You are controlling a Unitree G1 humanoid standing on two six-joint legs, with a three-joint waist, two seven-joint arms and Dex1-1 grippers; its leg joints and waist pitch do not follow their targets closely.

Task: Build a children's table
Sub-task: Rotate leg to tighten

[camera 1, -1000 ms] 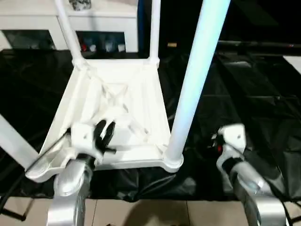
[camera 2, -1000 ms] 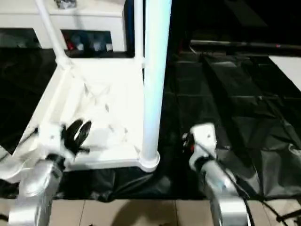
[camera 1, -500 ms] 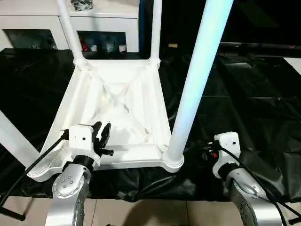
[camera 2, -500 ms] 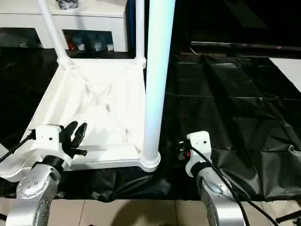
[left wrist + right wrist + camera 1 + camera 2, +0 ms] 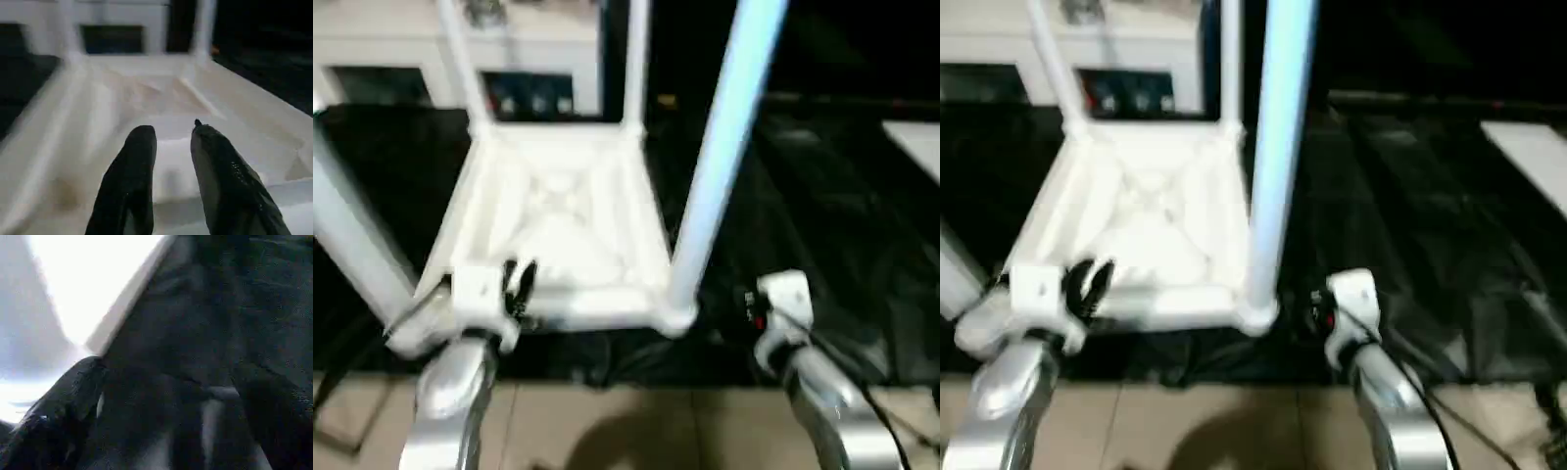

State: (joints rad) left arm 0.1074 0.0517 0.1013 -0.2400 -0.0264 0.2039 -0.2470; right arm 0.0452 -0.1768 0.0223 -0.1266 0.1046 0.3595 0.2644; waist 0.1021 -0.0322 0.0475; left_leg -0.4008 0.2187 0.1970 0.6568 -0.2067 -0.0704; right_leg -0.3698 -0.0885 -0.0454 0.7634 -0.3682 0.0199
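The children's table lies upside down on a black sheet, its ribbed white top [image 5: 558,211] facing up. Legs stand in its corner sockets: two thin ones at the far corners [image 5: 634,59], a thick one at the near right corner [image 5: 720,166], and another at the near left [image 5: 357,245]. My left gripper [image 5: 521,279] hovers over the top's near rim, its black fingers [image 5: 134,171] a little apart with nothing between them. My right gripper [image 5: 166,382] is open wide over the sheet, just right of the near right leg, behind its white wrist block [image 5: 783,294].
A white cabinet with glass doors [image 5: 538,69] stands behind the table. The crumpled black sheet [image 5: 832,206] spreads to the right. Pale floor tiles [image 5: 626,431] lie in front of it, by my forearms. A white slab [image 5: 915,142] shows at the far right edge.
The whole picture has shifted with my head. Both grippers have moved a little but are still by the table's near edge, the left slightly apart and the right wide.
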